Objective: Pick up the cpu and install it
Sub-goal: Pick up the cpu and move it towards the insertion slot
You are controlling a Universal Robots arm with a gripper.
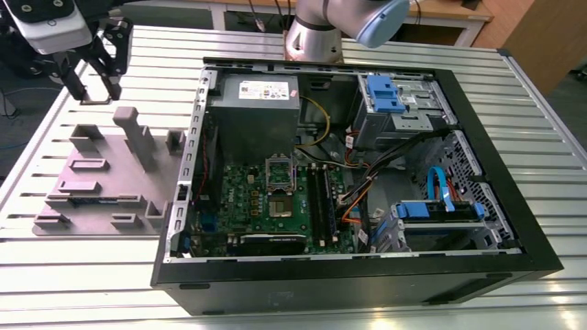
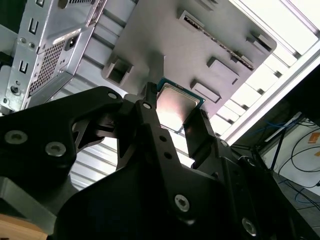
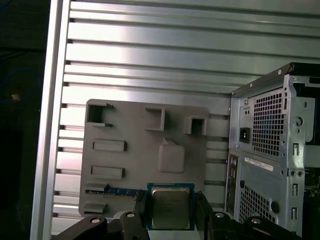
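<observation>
**Chip pinched by two edges, well apart from the case**

Slatted metal table (image 1: 82,275) carries everything: the open computer case (image 1: 513,227) toward the exterior view's right, and the grey tray (image 1: 101,182) just beside it on the left. The gripper (image 1: 95,93) hangs past the tray's far end, well apart from the green board (image 1: 266,199) down inside the case. In both wrist views its black fingers (image 3: 141,212) are clamped on opposite edges of the chip (image 3: 170,206), silver top showing, lifted clear of the tray as far as I can judge.

To my eye the worry is that thin grip. Only the rim is caught, so a jolt or a brush against the case wall could twist the chip or let it slide out. A drop onto the slats might bend or scratch it. Any tilt between the fingers would carry through, and a crooked chip pressed onto the board could harm both.
</observation>
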